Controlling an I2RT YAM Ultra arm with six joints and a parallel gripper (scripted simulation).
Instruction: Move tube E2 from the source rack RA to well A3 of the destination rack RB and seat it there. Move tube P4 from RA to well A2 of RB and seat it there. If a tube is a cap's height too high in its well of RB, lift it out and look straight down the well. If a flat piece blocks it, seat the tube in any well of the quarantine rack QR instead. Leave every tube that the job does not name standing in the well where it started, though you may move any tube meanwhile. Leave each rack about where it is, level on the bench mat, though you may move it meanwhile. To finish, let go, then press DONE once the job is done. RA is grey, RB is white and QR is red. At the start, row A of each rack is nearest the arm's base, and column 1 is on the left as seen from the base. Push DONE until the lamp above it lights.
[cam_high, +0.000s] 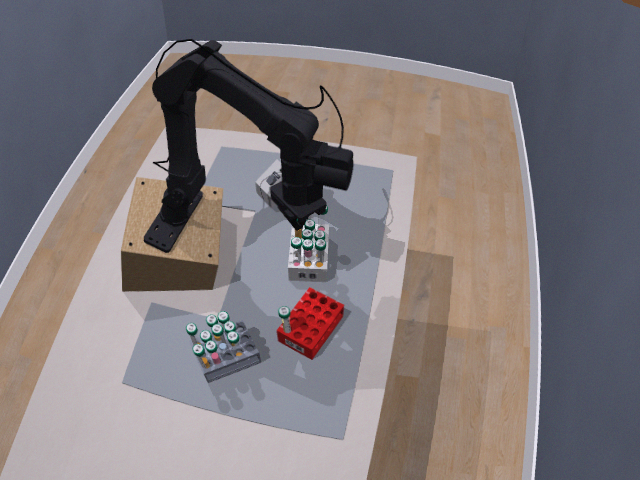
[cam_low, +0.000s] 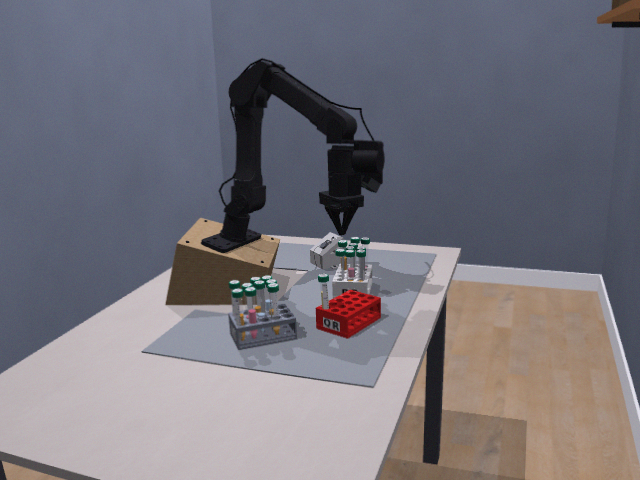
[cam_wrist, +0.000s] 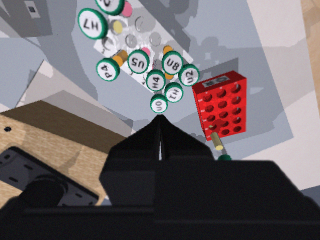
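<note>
A lab bench: capped sample tubes (cam_high: 308, 233) in lettered racks (cam_low: 352, 283) on a grey mat (cam_high: 330, 392).
</note>
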